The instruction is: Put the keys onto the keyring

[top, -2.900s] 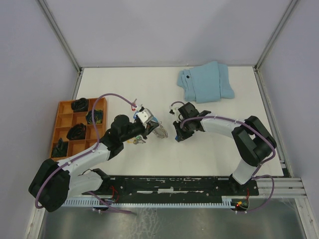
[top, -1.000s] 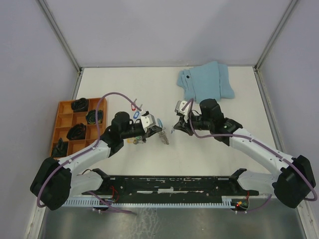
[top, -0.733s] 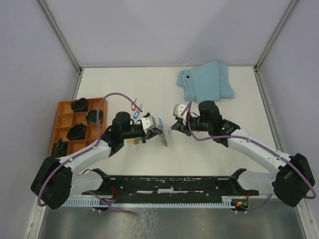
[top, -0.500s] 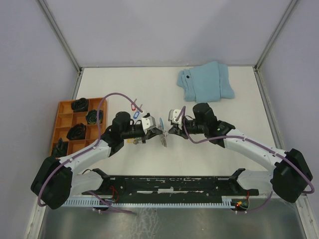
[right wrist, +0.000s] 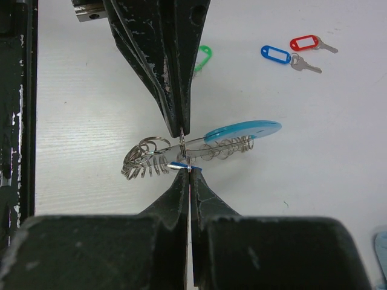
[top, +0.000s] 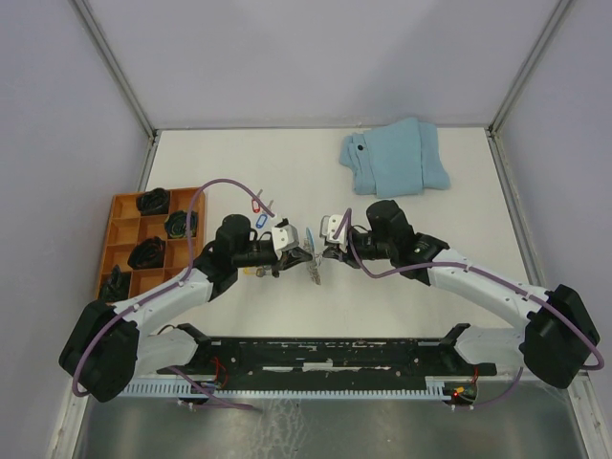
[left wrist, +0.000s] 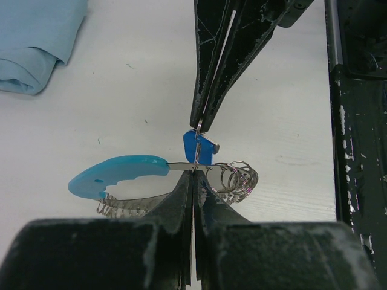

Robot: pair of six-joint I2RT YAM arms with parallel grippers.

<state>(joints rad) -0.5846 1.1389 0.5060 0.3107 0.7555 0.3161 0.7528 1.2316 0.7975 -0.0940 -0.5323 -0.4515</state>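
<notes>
Left claw (top: 299,256) pinched closed, right claw (top: 322,251) pinched closed, pointing at each other, tips nearly touching

One keyring (left wrist: 121,172). Five keys seen: red-tagged key (right wrist: 304,42), blue-tagged key (right wrist: 275,54), green-tagged key (right wrist: 204,57), second blue-tagged key (left wrist: 198,147), yellow-tagged key. One cloth (top: 395,158), one tray (top: 122,229).

From above, the keyring (top: 313,270) is too small for you to read. In your left wrist view the jaws of the left gripper (left wrist: 193,175) cover its near side and the cloth (left wrist: 33,36) runs off the top-left edge. In the right wrist view a green-tagged key (right wrist: 205,57) sits half behind those jaws.
</notes>
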